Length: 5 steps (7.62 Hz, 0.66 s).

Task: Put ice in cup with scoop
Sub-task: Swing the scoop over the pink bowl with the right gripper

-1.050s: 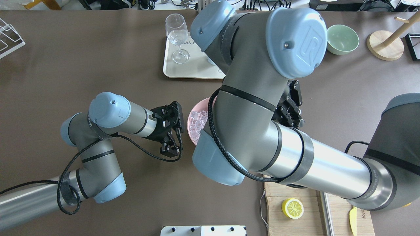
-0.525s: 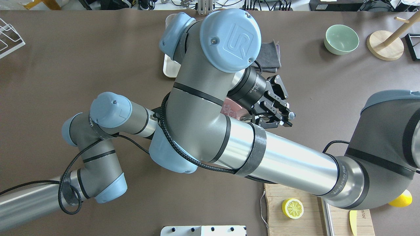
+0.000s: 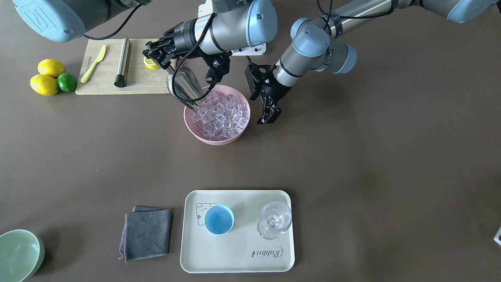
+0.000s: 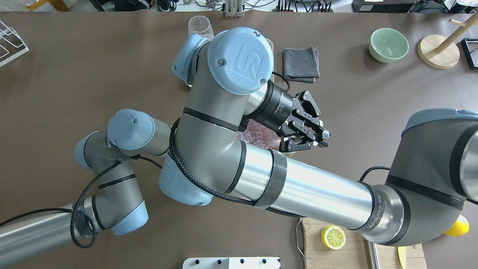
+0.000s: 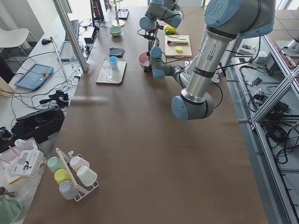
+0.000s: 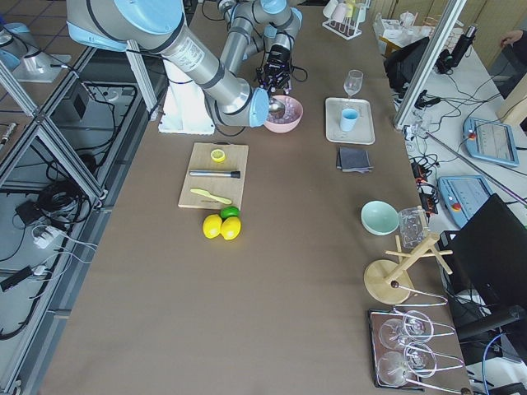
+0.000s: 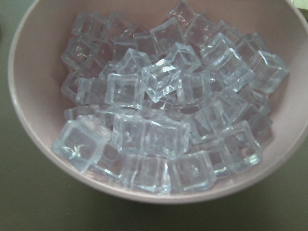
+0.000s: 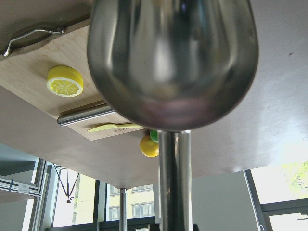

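Exterior front-facing: scoop [image 3: 184, 87] overhangs bowl [image 3: 219, 141] rim.

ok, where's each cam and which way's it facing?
Front: across table, facing robot; both arms, scoop, pink bowl.
Overhead: behind robot, looking down; right arm dominates.
Left end: along table; left arm near.
Right end: likewise; right arm near.
Left wrist: down onto ice.
Right wrist: along scoop underside.
Shared: ice, front and left wrist.

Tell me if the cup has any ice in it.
Empty. The cup on the tray shows only its bare blue bottom; the ice lies in the pink bowl.
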Each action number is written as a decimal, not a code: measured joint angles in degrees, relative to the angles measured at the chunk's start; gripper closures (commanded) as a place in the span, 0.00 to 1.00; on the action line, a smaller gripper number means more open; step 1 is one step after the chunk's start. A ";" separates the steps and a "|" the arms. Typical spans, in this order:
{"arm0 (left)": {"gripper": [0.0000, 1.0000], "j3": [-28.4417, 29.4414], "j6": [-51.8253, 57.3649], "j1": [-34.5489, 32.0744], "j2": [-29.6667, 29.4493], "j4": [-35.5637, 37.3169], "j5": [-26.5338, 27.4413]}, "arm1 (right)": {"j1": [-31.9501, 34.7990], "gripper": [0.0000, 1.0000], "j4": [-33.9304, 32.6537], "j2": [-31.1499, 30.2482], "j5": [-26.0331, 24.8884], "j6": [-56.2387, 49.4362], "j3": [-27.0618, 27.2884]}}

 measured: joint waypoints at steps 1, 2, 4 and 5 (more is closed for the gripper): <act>0.01 -0.09 -0.59 0.40 -0.08 -0.09 0.88 | -0.42 1.00 0.10 -0.12 -0.82 0.01 -0.59; 0.01 -0.19 -0.83 0.55 -0.02 -0.15 1.22 | -0.65 1.00 0.36 -0.26 -1.51 0.01 -1.27; 0.01 -0.36 -0.95 0.62 0.16 -0.19 1.44 | -0.85 1.00 2.03 -0.32 -2.10 0.07 -2.93; 0.01 -0.40 -0.99 0.67 0.16 -0.19 1.47 | -1.06 1.00 3.42 -0.32 -2.19 0.35 -3.90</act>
